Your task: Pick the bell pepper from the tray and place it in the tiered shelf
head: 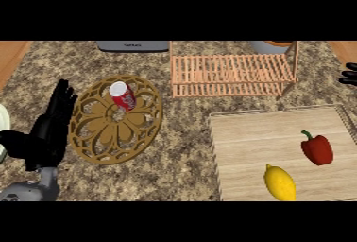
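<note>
Pepper (318, 149) nr lemon (279, 183) on tray (265, 134), shelf (230, 71) beyond; L robot hand (52, 120) spread, R robot hand (350, 75) unclear.

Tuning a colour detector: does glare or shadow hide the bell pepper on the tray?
Head view: the bell pepper is evenly lit, without glare, and no shadow falls across it. Head view: the tray is evenly lit too, and the lemon shows as plainly.
</note>
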`<action>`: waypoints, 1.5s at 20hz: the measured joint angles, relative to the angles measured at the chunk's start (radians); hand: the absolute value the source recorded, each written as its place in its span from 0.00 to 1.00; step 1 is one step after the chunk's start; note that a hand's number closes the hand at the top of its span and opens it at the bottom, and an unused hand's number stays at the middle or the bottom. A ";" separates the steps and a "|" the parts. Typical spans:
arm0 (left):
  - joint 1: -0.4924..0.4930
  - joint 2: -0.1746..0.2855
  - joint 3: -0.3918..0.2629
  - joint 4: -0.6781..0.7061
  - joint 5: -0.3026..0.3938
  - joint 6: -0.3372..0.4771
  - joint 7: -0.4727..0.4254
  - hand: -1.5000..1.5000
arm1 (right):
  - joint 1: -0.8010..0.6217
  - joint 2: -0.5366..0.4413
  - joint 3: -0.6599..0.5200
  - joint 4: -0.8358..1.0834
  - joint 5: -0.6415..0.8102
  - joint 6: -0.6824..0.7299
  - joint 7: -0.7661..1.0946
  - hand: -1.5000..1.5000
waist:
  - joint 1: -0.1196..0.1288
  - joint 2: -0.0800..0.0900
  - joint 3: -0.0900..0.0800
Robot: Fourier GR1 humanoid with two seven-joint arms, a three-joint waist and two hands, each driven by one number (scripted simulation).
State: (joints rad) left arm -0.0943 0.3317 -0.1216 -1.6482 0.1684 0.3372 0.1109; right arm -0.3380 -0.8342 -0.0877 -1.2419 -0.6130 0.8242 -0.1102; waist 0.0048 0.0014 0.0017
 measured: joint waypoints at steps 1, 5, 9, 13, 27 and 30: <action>0.001 -0.001 -0.001 -0.003 -0.002 0.002 0.003 0.50 | -0.003 -0.030 0.003 -0.016 0.030 0.031 -0.006 0.00 | -0.001 -0.001 0.000; 0.021 0.005 0.012 -0.005 0.007 -0.009 0.000 0.50 | -0.017 -0.134 0.014 -0.126 0.147 0.089 0.000 0.00 | -0.006 -0.005 -0.001; 0.028 0.011 0.024 -0.011 0.012 -0.015 0.004 0.50 | -0.027 -0.197 0.024 -0.280 0.336 0.069 -0.004 0.00 | -0.010 -0.007 -0.001; 0.036 0.012 0.025 -0.021 0.007 -0.018 0.004 0.50 | 0.001 -0.212 0.060 -0.418 0.525 0.014 0.009 0.00 | -0.011 -0.006 -0.001; 0.007 -0.022 0.042 0.012 -0.024 -0.038 0.000 0.50 | 0.163 -0.130 0.208 -0.621 1.044 -0.164 0.115 0.00 | -0.004 -0.001 -0.001; 0.011 -0.024 0.051 0.002 -0.027 -0.048 0.007 0.50 | 0.158 -0.114 0.226 -0.564 1.144 -0.198 0.095 0.00 | 0.000 -0.001 -0.001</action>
State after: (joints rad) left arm -0.0832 0.3077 -0.0708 -1.6458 0.1416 0.2895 0.1182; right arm -0.1795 -0.9486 0.1381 -1.8059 0.5309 0.6266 -0.0153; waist 0.0046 0.0009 0.0005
